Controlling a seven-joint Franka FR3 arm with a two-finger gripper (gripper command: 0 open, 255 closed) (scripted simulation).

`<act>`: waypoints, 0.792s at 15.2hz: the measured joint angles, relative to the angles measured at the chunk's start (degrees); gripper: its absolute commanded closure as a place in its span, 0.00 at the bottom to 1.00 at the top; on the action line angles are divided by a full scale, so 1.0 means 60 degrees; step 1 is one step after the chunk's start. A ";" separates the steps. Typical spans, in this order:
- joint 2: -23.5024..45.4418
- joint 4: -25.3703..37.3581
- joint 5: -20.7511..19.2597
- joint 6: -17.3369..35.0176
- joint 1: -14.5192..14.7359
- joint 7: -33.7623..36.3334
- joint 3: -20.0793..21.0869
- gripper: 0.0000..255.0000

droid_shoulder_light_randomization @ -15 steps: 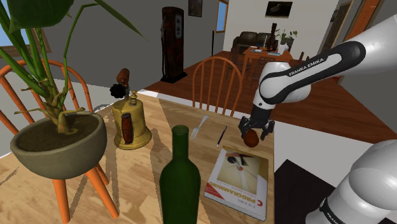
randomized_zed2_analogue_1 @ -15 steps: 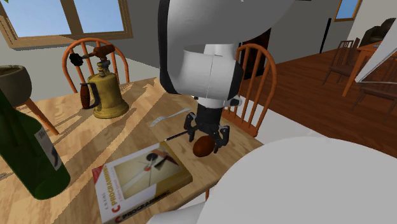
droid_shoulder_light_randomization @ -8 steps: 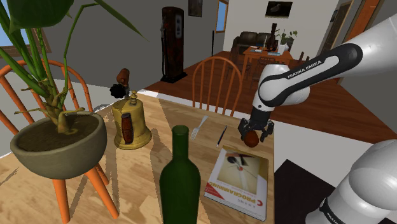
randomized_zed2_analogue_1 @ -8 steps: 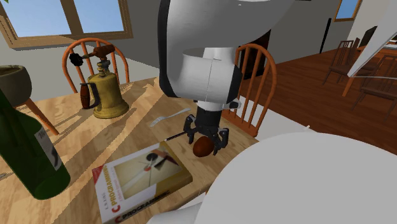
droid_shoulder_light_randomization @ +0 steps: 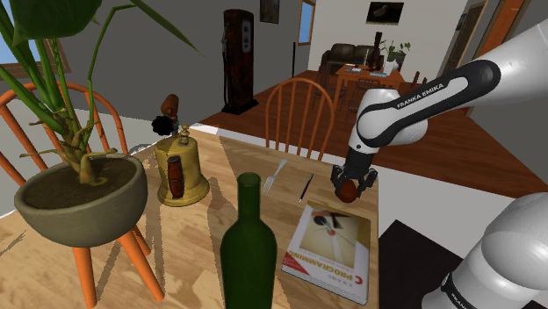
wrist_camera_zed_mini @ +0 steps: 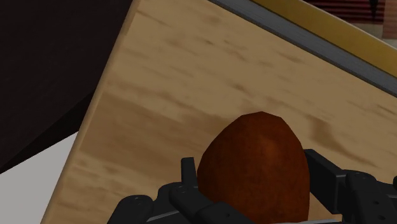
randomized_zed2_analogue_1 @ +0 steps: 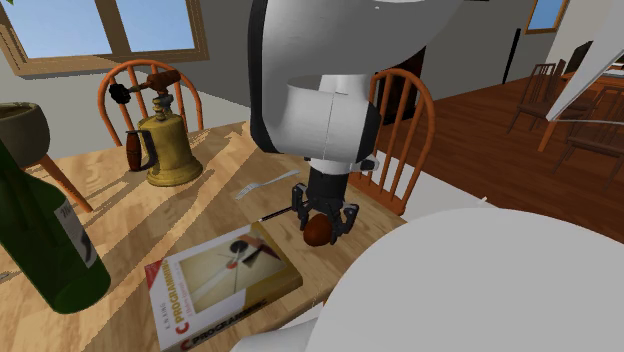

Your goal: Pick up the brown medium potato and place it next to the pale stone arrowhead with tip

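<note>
- The gripper is closed around the brown potato; in the wrist view the two black fingers clasp the potato on both sides, and its rounded end sticks out beyond them.
- The potato still rests on the wooden table, just past the far end of the book and near the table's edge on the shoulder view's right.
- I judge the potato to be firm and stiff, of moderate weight and not fragile. Its skin looks smooth and its shape is like an egg, so it may slip if the hold is loose, and it may roll when it is set down.
- The best place to hold it is across its widest middle, and this is roughly where the fingers sit.
- The arrowhead I cannot identify with certainty. A pale fork-like thing and a thin dark stick lie close together on the table, near the gripper.
- Around these two things the table top is free, so there is room to lower the potato there.
- The table edge is close, so a rolling potato could fall off; it is better to release it low.
- The green bottle and the brass can stand well apart from this path.
</note>
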 measured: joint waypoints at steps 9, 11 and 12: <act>-0.0530 0.0302 -0.0112 -0.0820 -0.0041 0.0139 -0.0009 1.00; -0.0656 0.0454 -0.0154 -0.1099 -0.0064 0.0162 -0.0029 1.00; -0.0773 0.0507 -0.0167 -0.1266 -0.0063 0.0200 -0.0023 1.00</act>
